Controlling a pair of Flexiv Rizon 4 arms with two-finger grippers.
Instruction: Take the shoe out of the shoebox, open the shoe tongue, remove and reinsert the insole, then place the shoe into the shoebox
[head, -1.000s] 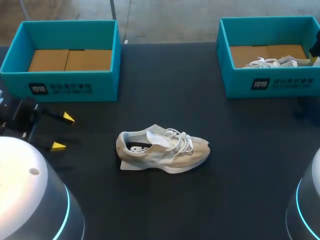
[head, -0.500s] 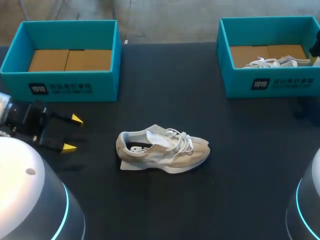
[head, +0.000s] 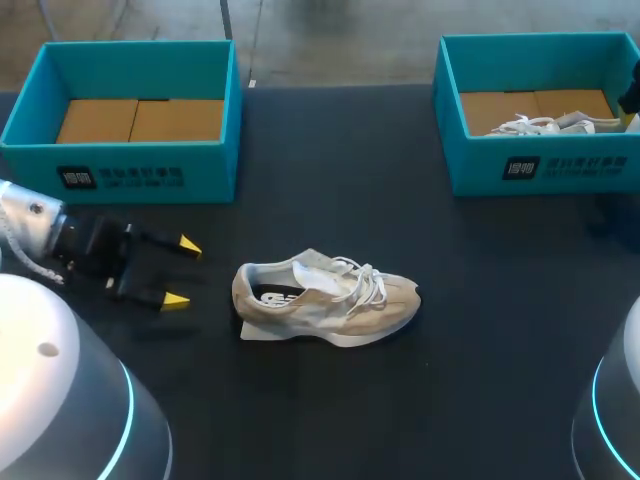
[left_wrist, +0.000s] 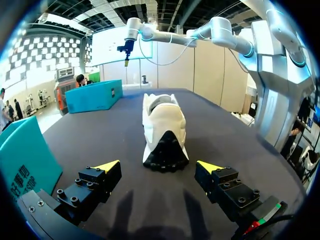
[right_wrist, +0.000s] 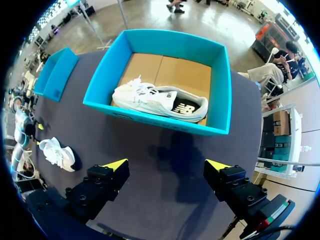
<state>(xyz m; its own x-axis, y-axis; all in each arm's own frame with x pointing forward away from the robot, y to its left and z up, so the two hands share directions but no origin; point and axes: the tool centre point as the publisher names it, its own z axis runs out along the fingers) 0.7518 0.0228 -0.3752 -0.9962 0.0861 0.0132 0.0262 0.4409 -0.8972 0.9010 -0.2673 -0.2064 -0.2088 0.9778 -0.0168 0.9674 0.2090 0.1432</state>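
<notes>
A beige sneaker (head: 325, 297) with white laces lies on its sole mid-table, toe to the right, a white sole edge showing under its heel. My left gripper (head: 183, 272) is open, low over the table just left of the heel and apart from it. In the left wrist view the sneaker's heel (left_wrist: 162, 132) is straight ahead of the open left gripper (left_wrist: 159, 166). My right gripper (right_wrist: 166, 165) is open and empty, high above the table in front of the right teal shoebox (right_wrist: 150, 117), which holds a second white sneaker (right_wrist: 157, 100).
A teal shoebox (head: 130, 170) with a bare cardboard floor stands at the back left. The right shoebox (head: 540, 170) stands at the back right. Dark tabletop (head: 330, 400) surrounds the sneaker on all sides.
My left gripper has moved right along the table, toward the sneaker's heel, staying open. The sneaker and the right arm have not moved.
</notes>
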